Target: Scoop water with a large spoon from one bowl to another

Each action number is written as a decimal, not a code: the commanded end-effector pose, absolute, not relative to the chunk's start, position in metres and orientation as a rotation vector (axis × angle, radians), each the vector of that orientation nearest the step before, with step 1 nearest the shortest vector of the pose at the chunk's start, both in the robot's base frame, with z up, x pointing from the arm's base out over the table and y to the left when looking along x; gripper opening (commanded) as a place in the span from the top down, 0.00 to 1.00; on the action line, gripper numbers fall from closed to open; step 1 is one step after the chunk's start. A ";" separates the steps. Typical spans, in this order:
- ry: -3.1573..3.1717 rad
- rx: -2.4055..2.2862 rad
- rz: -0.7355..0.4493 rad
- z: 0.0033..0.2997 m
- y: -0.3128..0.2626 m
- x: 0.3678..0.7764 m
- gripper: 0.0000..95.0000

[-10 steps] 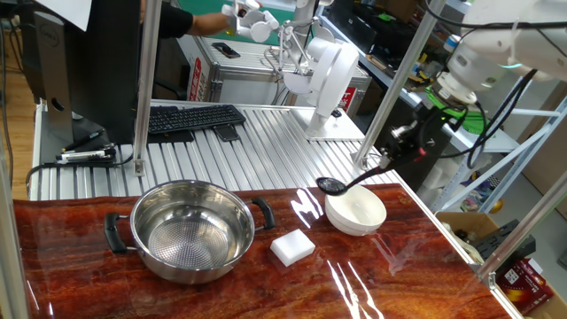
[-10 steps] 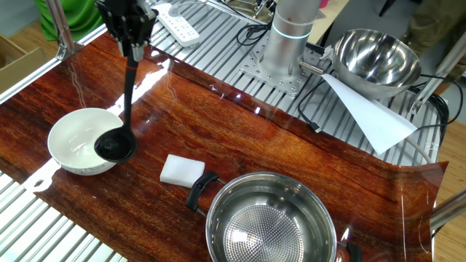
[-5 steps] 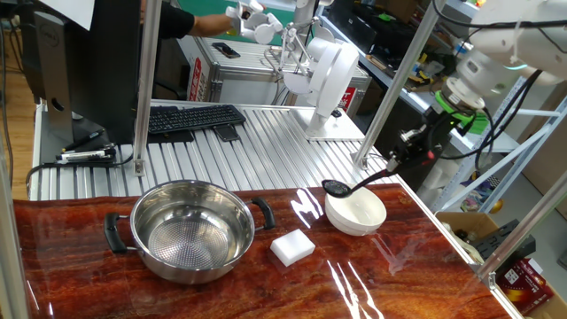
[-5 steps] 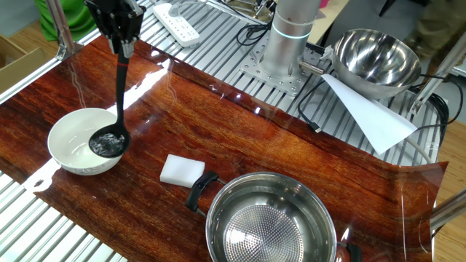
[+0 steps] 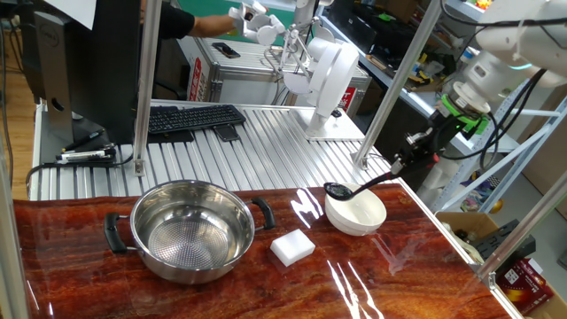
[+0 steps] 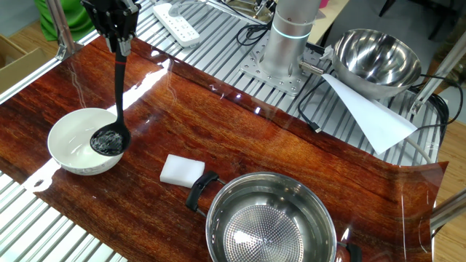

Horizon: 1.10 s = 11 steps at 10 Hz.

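Observation:
The black ladle point(image 6: 110, 140) hangs with its round cup over the rim of the white bowl point(image 6: 73, 138), and something glistens inside the cup. My gripper point(image 6: 120, 45) is shut on the top of the ladle's long handle, up and to the far side of the bowl. In one fixed view the ladle point(image 5: 337, 189) lies tilted above the white bowl point(image 5: 357, 212), with the gripper point(image 5: 409, 159) to its upper right. The wide steel pot point(image 5: 192, 229) with two black handles stands to the left; in the other fixed view the pot point(image 6: 271, 221) sits at the bottom.
A white rectangular block point(image 6: 181, 170) lies between the white bowl and the pot. A second steel bowl point(image 6: 376, 60) and a white paper sheet point(image 6: 368, 116) rest on the ribbed metal surface beside the arm's base point(image 6: 285, 44). A keyboard point(image 5: 193, 117) lies behind the pot.
The gripper has drawn away from the table and sunk slightly, pulling the handle with it. The ladle's cup has levelled over the white bowl and now shows a shiny inside.

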State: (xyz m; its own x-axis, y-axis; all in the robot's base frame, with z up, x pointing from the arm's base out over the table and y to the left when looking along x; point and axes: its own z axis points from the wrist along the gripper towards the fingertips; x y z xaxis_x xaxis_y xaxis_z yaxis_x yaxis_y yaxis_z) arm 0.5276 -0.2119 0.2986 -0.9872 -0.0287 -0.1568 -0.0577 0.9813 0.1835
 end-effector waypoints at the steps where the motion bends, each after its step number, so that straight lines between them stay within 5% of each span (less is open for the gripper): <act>1: 2.977 -0.074 0.284 0.298 -0.213 0.527 1.00; 11: 2.978 -0.100 0.302 0.293 -0.225 0.522 1.00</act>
State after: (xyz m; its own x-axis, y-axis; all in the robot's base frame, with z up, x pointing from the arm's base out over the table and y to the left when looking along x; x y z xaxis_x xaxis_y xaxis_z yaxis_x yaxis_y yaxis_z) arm 0.5214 -0.2269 0.2920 -0.9871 -0.0507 -0.1522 -0.0801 0.9778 0.1939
